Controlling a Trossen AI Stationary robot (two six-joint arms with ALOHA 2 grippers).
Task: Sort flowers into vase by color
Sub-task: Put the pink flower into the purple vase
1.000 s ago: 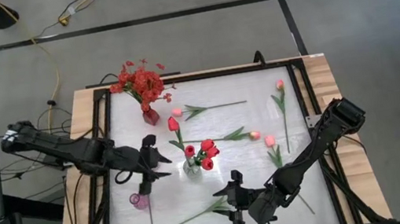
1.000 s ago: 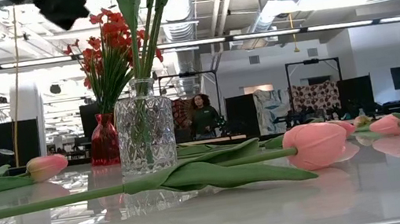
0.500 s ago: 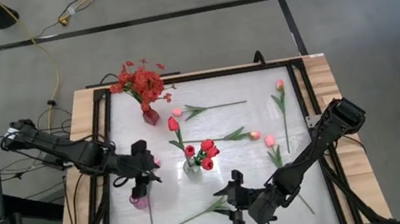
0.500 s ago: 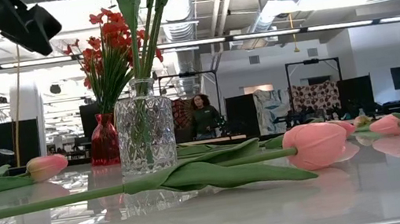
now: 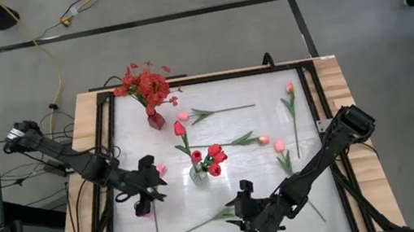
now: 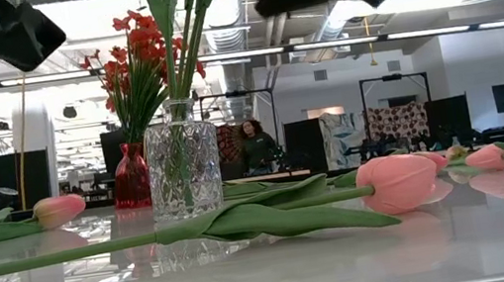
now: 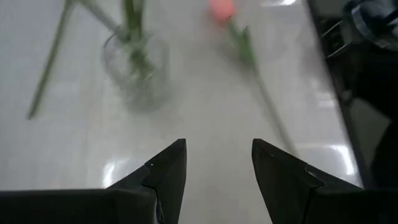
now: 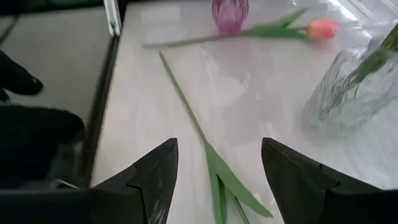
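Left claw [image 5: 149, 192] open and empty above the pink vase [image 5: 143, 207], lined up for the pink tulip [image 5: 160, 169] lying beside it. Right claw [image 5: 245, 209] open over a stem [image 8: 186, 106] on the desk [image 5: 274, 122].

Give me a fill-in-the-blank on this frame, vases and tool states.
1. The clear glass vase near the table's middle holds tulips whose buds are ____.
2. The bushy red spray stands in a small ____ vase at the table's far side.
3. The left tool hangs over the table with its fingers ____, holding nothing.
4. The right tool is open above a green ____ lying flat on the table.

Missing words: red; red; open; stem
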